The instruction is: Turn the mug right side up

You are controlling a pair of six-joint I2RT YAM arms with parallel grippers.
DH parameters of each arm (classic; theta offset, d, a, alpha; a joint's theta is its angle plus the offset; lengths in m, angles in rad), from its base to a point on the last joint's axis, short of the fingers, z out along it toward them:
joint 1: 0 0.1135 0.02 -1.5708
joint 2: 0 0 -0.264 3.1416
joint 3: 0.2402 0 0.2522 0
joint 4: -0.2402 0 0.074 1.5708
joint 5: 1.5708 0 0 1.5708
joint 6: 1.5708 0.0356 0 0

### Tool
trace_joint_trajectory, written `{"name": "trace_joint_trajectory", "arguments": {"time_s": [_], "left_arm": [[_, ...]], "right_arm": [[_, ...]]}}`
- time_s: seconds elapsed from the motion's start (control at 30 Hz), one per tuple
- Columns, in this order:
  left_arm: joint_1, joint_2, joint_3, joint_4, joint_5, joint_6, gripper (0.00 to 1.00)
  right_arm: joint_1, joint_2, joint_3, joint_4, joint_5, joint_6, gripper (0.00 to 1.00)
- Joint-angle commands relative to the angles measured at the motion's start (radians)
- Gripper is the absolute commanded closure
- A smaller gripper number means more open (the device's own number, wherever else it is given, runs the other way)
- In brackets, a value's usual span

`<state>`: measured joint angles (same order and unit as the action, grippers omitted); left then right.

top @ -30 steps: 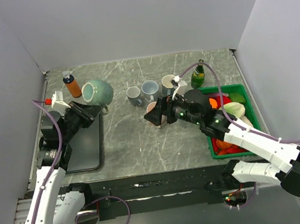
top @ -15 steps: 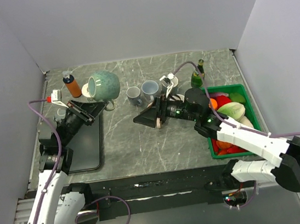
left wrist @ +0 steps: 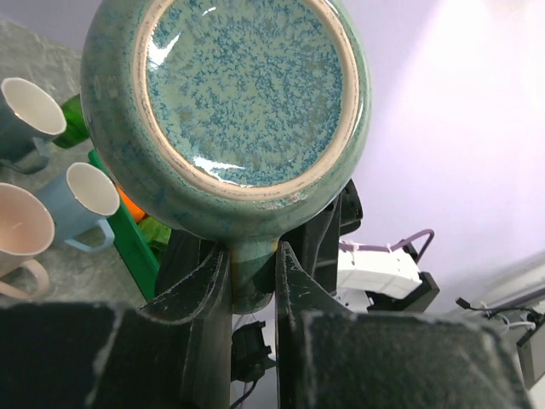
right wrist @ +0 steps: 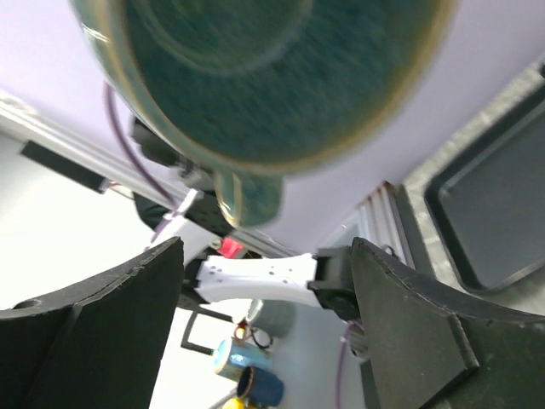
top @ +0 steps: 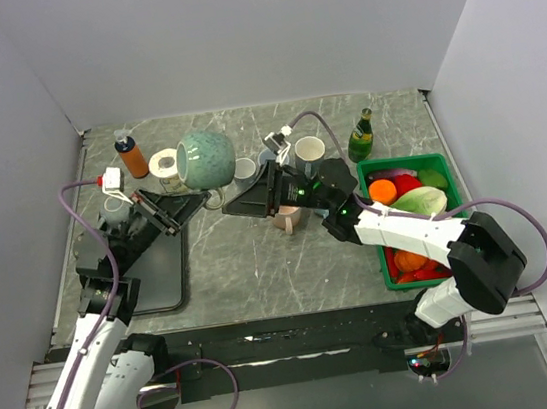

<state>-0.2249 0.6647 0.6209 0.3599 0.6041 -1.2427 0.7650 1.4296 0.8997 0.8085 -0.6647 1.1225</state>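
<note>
**Mug in the air, clamped by its handle in the left gripper**

In the top view, the green mug (top: 205, 160) hangs clear of the table (top: 262, 267), at about 11 o'clock from the table's middle. It is tipped on its side. Your left gripper (top: 195, 199) comes at it from 7 o'clock. The left wrist view shows the left gripper's jaws closed tight on the mug's handle (left wrist: 253, 271), one finger (left wrist: 207, 294) on each side. A speckled round end of the mug (left wrist: 247, 89) faces that camera; you cannot tell for certain whether it is the base or the mouth.

Your right gripper (top: 241, 201) sits just beside the mug at 5 o'clock of it. Its jaws stand wide apart and hold nothing. In the right wrist view the mug's other end (right wrist: 255, 77) is blurred and fills the top of the picture, above the spread fingers (right wrist: 94, 324).

A tape roll (top: 163, 164) lies at 9 o'clock of the mug, with an orange bottle (top: 131, 155) beyond it. A black tray (top: 156, 270) lies at 7 o'clock. A white cup (top: 310, 149) and a green bottle (top: 362, 137) stand at 3 o'clock, a pink cup (top: 288, 218) at 4 o'clock, and a green basket (top: 383, 271) of produce at the table's 4 o'clock edge.
</note>
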Motion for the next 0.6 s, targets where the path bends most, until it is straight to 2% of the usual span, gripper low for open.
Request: {"name": "trace_joint_trajectory", "arguments": {"time_s": [0.0, 0.33, 0.57], "left_arm": [[-0.027, -0.019, 0.023, 0.258, 0.000, 0.003, 0.99], [-0.116, 0.003, 0.020, 0.271, -0.055, 0.052, 0.99], [-0.134, -0.005, 0.022, 0.248, -0.081, 0.086, 0.99]], "right_arm": [[-0.004, -0.017, 0.051, 0.172, 0.005, 0.059, 0.16], [-0.001, 0.025, 0.064, 0.230, 0.031, 0.134, 0.31], [-0.003, 0.028, 0.054, 0.247, 0.056, 0.155, 0.55]]}}
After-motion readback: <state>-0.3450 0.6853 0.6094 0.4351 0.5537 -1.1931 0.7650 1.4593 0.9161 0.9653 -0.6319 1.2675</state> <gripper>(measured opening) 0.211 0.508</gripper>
